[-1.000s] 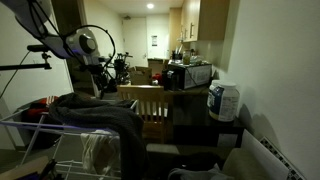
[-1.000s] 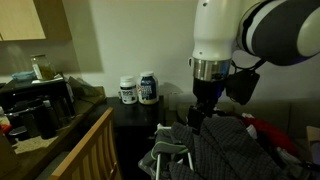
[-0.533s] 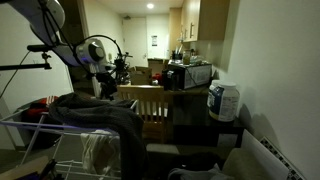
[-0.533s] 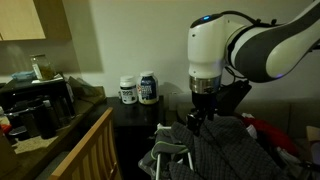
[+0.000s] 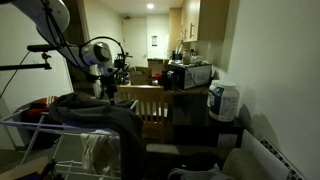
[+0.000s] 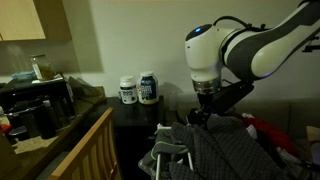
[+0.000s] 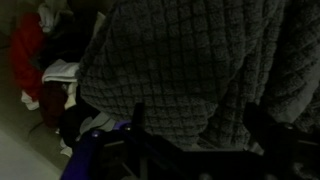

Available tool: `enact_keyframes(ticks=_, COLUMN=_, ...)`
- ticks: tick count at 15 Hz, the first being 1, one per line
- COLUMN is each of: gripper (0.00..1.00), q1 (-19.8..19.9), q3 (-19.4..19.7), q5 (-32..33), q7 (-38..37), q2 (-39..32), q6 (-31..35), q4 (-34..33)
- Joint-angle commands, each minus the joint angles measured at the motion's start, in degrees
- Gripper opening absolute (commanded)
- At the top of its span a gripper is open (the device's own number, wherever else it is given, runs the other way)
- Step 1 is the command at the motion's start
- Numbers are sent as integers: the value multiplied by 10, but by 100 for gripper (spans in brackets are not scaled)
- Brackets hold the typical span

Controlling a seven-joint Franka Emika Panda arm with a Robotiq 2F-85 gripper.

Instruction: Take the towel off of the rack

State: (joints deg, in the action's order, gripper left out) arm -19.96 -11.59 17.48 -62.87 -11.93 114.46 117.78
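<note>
The dark grey towel (image 5: 100, 122) lies draped over the top of the light wire rack (image 5: 25, 128). It also shows in an exterior view (image 6: 228, 150) over the rack's rods (image 6: 166, 156). In the wrist view its waffle weave (image 7: 190, 60) fills most of the picture. My gripper (image 6: 197, 116) hangs just above the towel's far edge, and it shows small beside the towel's top (image 5: 108, 92). In the wrist view the two dark fingers (image 7: 198, 135) stand apart with the towel's fold between and beyond them. The gripper is open and holds nothing.
A wooden slatted chair (image 5: 146, 102) stands beside the rack. A black side table holds white jugs (image 6: 140, 89). A red fabric item (image 7: 28, 50) and a whitish cloth (image 7: 60, 72) lie near the towel. A counter with appliances (image 5: 190, 74) is behind.
The arm's upper links have swung and tilted over the rack. The gripper has stayed just above the towel's edge, a little lower. The towel has not moved.
</note>
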Motion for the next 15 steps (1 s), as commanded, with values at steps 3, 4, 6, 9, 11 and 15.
enact_keyframes(ticks=3, gripper=100, q1=-3, q3=-5, q5=-5, q7=-40, q2=22, q6=-40, q4=31)
enact_keyframes(ticks=4, gripper=100, q1=-3, q3=-6, q5=-5, q7=-42, q2=22, q6=-40, q4=37)
enact_keyframes(ticks=6, gripper=100, q1=-3, q3=-9, q5=-8, q7=-43, q2=23, q6=-32, q4=53)
enact_keyframes(ticks=9, gripper=100, q1=1, q3=-16, q5=-22, q7=-13, q2=29, q6=-6, q4=77)
enact_keyframes(ticks=11, gripper=100, q1=2, q3=-18, q5=-25, q7=-6, q2=31, q6=4, q4=83)
enact_keyframes(ticks=15, gripper=100, q1=6, q3=-15, q5=-27, q7=-8, q2=35, q6=19, q4=90)
